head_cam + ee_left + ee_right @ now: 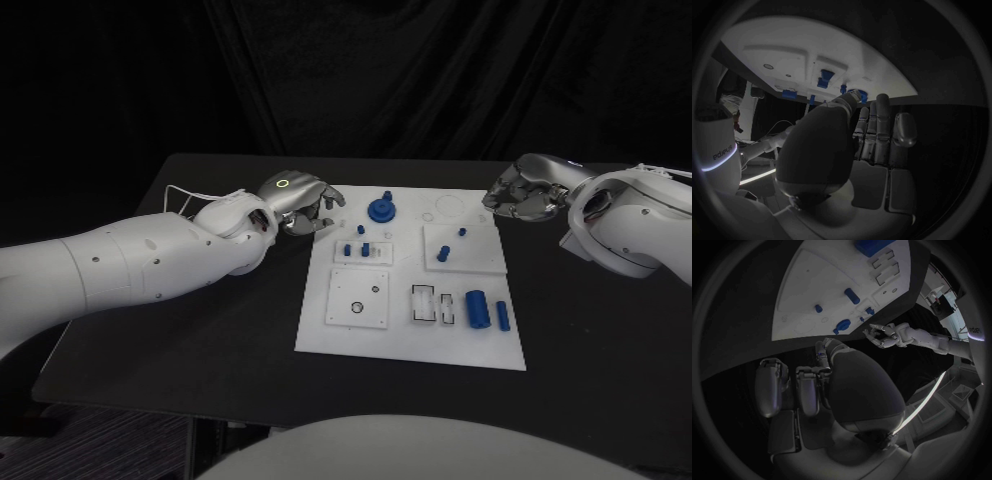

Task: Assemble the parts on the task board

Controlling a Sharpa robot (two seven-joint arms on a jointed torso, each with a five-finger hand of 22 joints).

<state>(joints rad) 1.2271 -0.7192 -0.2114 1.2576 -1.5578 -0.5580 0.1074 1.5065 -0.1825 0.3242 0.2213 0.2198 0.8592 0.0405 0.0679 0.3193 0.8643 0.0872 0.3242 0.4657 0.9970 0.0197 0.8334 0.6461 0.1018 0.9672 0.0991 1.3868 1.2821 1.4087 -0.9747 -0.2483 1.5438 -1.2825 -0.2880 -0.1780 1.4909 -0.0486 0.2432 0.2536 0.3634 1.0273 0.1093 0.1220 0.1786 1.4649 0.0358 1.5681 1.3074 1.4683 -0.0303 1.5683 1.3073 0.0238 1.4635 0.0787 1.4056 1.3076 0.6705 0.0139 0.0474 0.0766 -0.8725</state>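
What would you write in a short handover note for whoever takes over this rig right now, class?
Left hand: open, holding nothing, at the task board's far left edge.
Right hand: closed, holding nothing, off the board's far right corner.
Parts: a round blue knob stands at the far edge, small pegs stand mid-board, two long blue pieces lie at the near right.
Done: cannot tell. Left: the lying pieces look unplaced.

No legible text on task board [411, 345] (faint lettering on robot body unreadable).
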